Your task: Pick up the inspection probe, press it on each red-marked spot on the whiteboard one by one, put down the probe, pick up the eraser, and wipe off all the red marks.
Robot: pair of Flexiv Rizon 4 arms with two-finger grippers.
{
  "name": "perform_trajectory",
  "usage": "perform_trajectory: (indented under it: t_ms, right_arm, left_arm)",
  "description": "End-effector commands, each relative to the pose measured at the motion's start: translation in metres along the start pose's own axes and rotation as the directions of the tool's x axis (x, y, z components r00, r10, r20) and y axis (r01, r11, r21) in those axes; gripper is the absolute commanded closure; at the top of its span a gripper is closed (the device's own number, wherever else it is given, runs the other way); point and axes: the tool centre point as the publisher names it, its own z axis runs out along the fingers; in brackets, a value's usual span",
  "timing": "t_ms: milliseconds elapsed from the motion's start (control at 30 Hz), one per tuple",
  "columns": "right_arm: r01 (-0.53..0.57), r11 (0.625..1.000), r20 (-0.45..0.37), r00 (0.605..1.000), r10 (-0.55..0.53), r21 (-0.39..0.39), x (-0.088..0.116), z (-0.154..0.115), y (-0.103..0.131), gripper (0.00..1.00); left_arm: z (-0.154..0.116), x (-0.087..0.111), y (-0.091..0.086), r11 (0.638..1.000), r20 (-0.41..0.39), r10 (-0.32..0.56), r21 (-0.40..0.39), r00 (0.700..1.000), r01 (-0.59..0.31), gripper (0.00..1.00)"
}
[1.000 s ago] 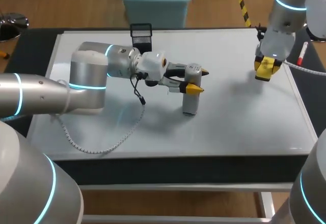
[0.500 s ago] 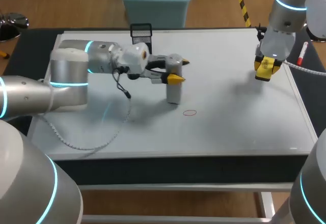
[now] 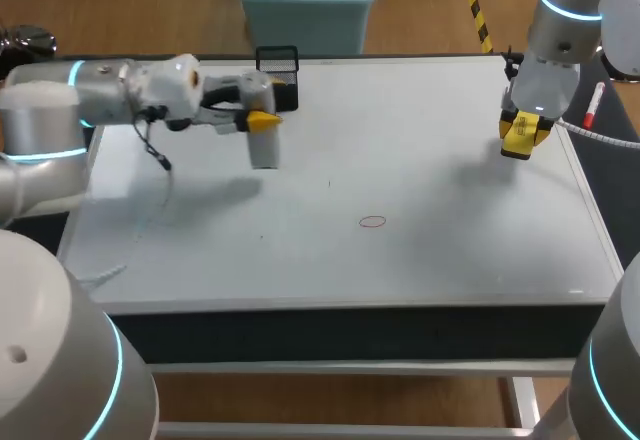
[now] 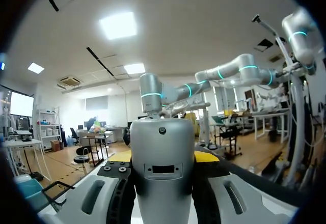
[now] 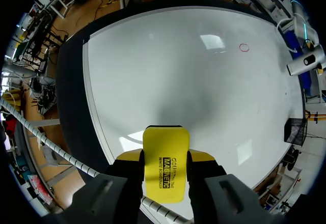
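A black wire-mesh basket [image 3: 277, 62] stands just behind the left fingers [image 3: 262, 118], close to them, at the far edge of the white board. A red and white marker [image 3: 592, 105] lies on the counter on the outer side of the right fingers [image 3: 508, 132], near them but not touching.

Silver-grey tubular left arm [image 3: 40, 150] and right arm [image 3: 545, 75], cyan glowing rings [image 3: 568, 7]; thin black cable [image 3: 152, 145] at left wrist; left hand [image 3: 265, 108], right hand [image 3: 522, 138] yellow-tipped.
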Motion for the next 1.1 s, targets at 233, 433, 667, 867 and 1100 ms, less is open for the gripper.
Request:
perform_trajectory:
  t_ms: [233,433,667,867,1100]
  right_arm:
    - [0.002,1.000,-0.001,1.000,-0.002,0.002,0.001,0.000,0.000,1.00]
    - [0.002,1.000,-0.001,1.000,-0.002,0.002,0.001,0.000,0.000,1.00]
    - [0.002,1.000,-0.001,1.000,-0.002,0.002,0.001,0.000,0.000,1.00]
    - [0.002,1.000,-0.001,1.000,-0.002,0.002,0.001,0.000,0.000,1.00]
    - [0.002,1.000,-0.001,1.000,-0.002,0.002,0.001,0.000,0.000,1.00]
  left_arm:
    - [-0.072,-0.017,-0.012,1.000,0.028,0.022,-0.021,0.999,-0.021,1.00]
    - [-0.100,-0.025,-0.012,0.999,0.028,0.030,-0.011,0.999,-0.030,1.00]
    - [-0.118,-0.030,-0.008,1.000,0.037,0.015,-0.020,0.999,-0.014,1.00]
    - [-0.125,-0.032,-0.005,1.000,0.053,0.000,-0.013,0.999,0.000,1.00]
    - [-0.126,-0.031,-0.006,1.000,0.056,-0.001,-0.013,0.998,0.002,1.00]
